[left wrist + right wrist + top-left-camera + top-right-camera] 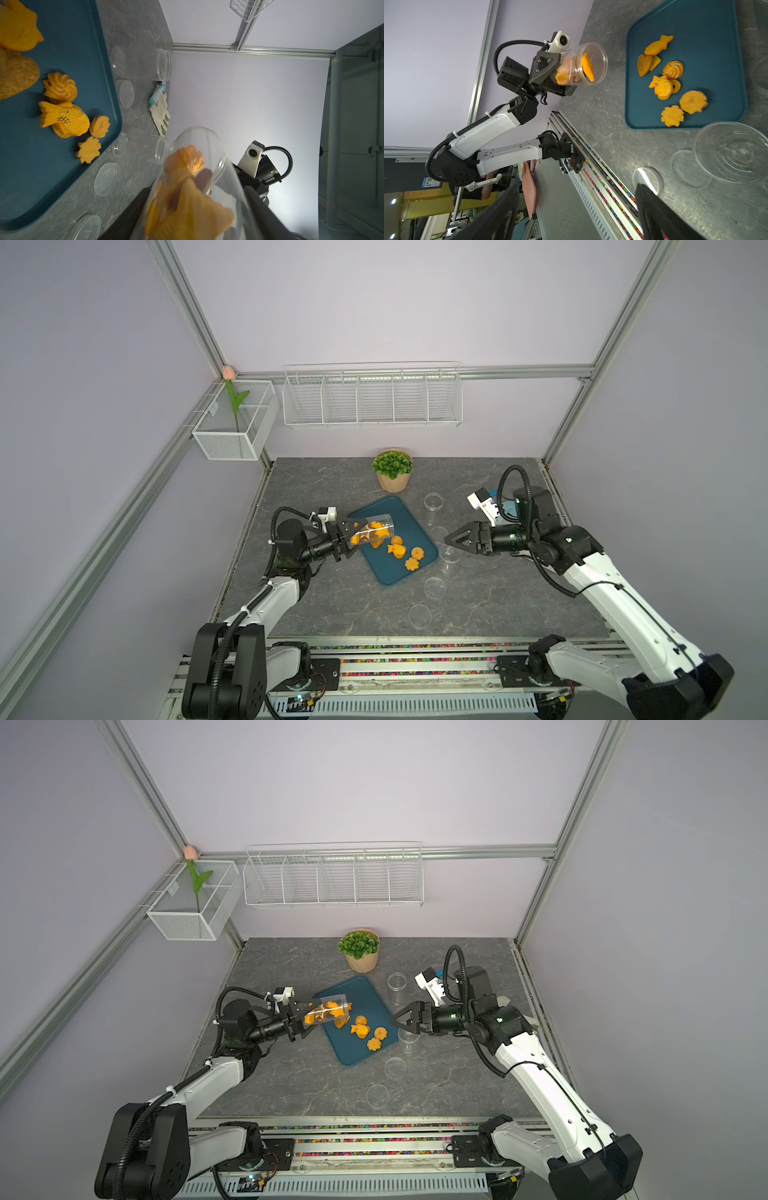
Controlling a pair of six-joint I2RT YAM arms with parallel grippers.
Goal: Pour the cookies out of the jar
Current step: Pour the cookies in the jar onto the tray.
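Clamped sideways in the left gripper [356,536]: clear jar [386,529], mouth toward the teal tray [390,576] mid-bench, several cookies [365,536] inside, more lying on the tray. Plain only from the right wrist: a heart cookie [644,64], largely masked by the jar from above. Spread wide, holding nothing: right gripper [453,540]. Blurred and cut off in the left wrist view: jar base.

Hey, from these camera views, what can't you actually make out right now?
- Cookies left in the jar: blurred against the lens in the left wrist view, tiny in both top views, partly behind the left pincer; no count.
- Ring cookie under the fish cookie on the tray: mostly covered.
- Cloth by the right arm: the arm mostly hides it in both top views.
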